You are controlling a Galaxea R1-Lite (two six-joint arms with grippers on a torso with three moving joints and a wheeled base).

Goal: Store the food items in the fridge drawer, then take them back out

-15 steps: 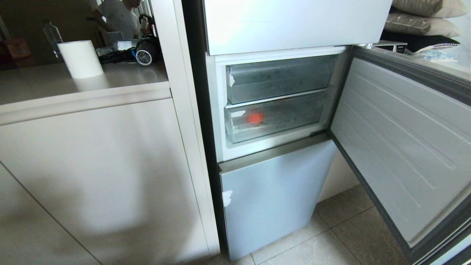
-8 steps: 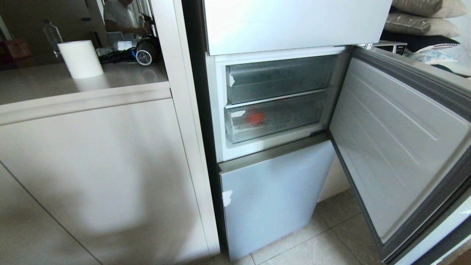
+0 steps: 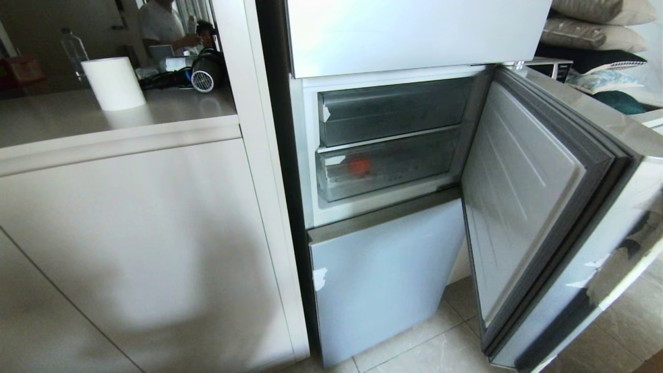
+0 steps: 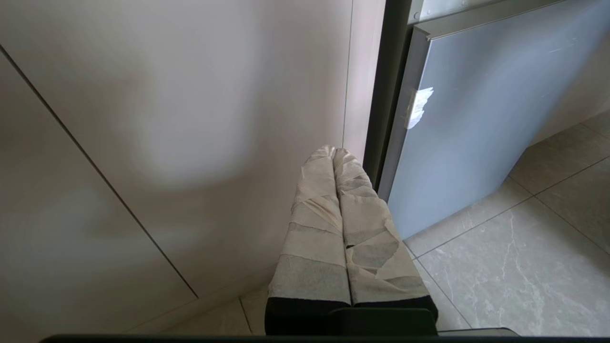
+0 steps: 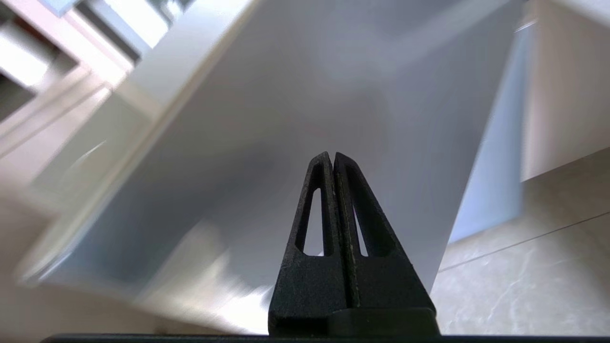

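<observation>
door (image 3: pixel 523 207) swung closer; closed right gripper (image 5: pixel 332 159) outside it, apple (image 3: pixel 358 165) in drawer (image 3: pixel 414 166).

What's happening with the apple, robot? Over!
Both grippers shut, empty: left gripper parked low, right gripper at the fridge door. Apple inside closed fridge drawer. Door half open.

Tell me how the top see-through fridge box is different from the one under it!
The upper bin looks empty, while the fridge drawer below has a red fruit showing through its front. The upper bin sits higher, just under the closed top door; the fridge drawer sits right above the blue-grey lower door. Both are clear plastic, pushed in, with white tape scraps at their left front corners.
</observation>
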